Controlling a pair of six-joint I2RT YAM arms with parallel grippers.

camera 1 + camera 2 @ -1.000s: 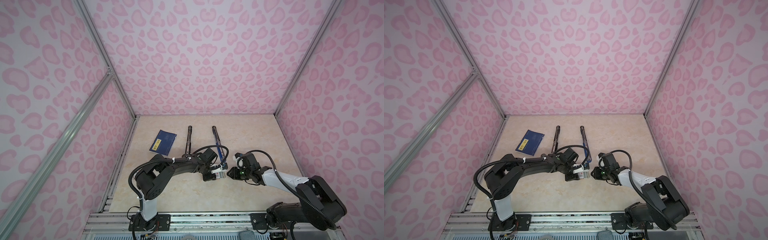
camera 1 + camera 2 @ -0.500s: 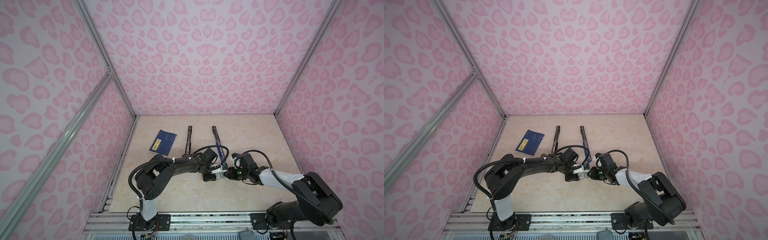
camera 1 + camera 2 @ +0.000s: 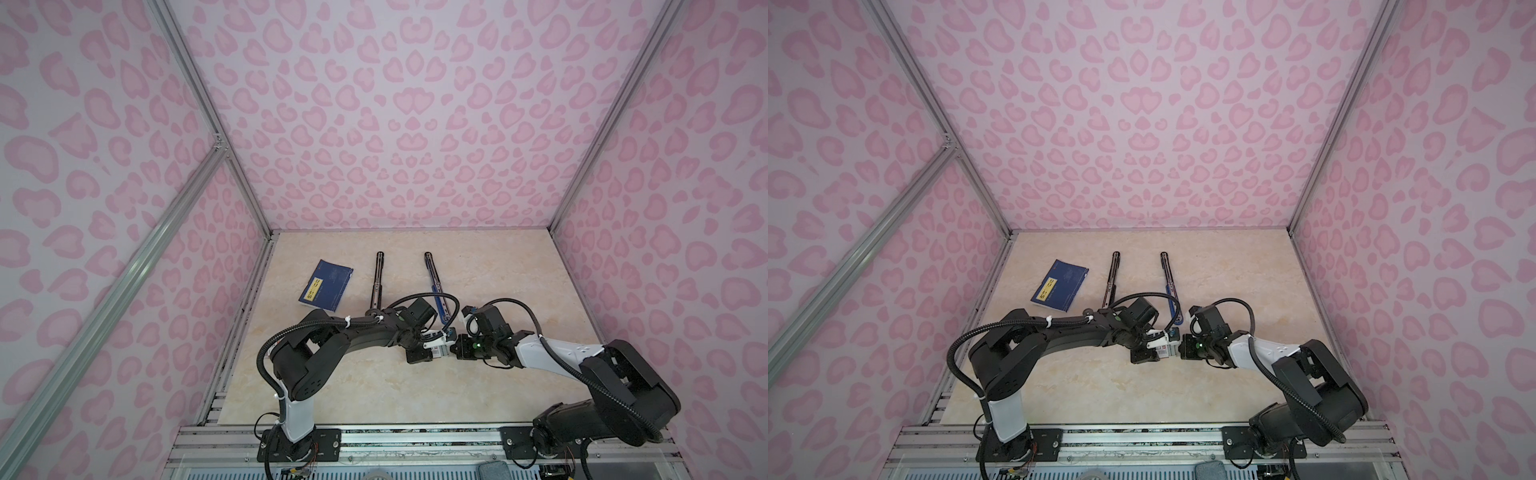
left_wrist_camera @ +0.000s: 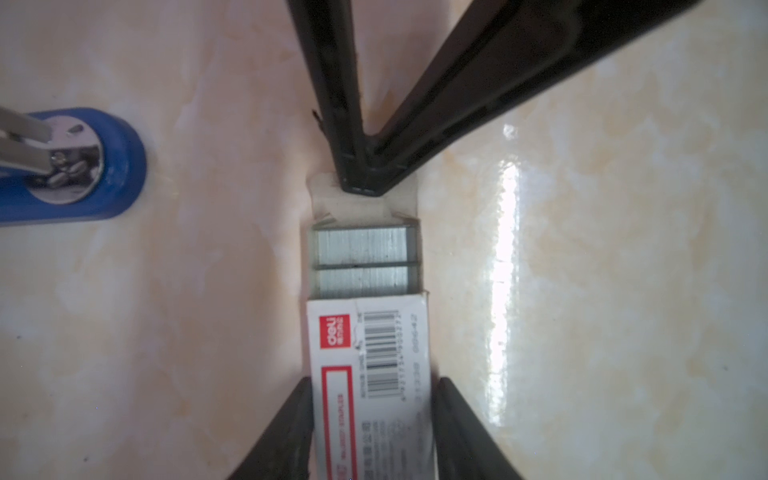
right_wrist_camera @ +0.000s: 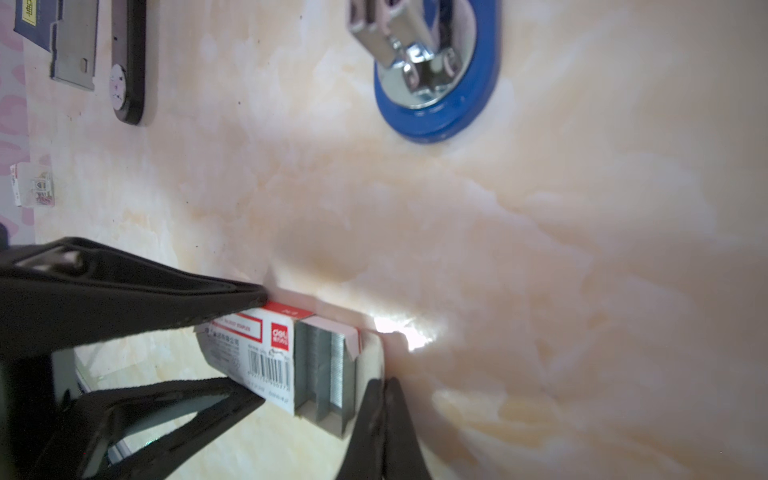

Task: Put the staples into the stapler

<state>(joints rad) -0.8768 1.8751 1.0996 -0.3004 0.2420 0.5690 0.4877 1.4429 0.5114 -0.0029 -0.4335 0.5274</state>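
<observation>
Left gripper (image 4: pixel 374 386): my jaws stand about half open and clamped on the two long sides of the box (image 4: pixel 370 353), towards its closed end.
Right gripper (image 4: pixel 361 187): my jaws are fully closed, tips together at the flap (image 4: pixel 399 203) on the tray's open end. I cannot tell whether the flap is nipped between them.
Staples (image 4: pixel 361 262): they lie bare in the part of the tray that sticks out of the box, two silvery blocks side by side. They sit between my two grippers, just past the left tips and just short of the right tips, touching neither.
Place: about mid-width of the bench (image 3: pixel 498 270), nearer its front edge than its back. I cannot tell whether the box rests on the bench or hangs just over it.
Handling: I judge a strip to be light, stiff and smooth, so it may slip. It is only glued together, so it should snap if bent or squeezed hard.
Hold: I would grip one strip gently across its long sides near mid-length. They are packed tight, so my tips have little room.
Blue stapler (image 4: pixel 83 166): it lies opened flat, with its nose end near the box on the side towards the back edge.
Black stapler (image 3: pixel 377 282): also opened flat, it lies further towards the left edge. I cannot tell which of the two is to be loaded.
</observation>
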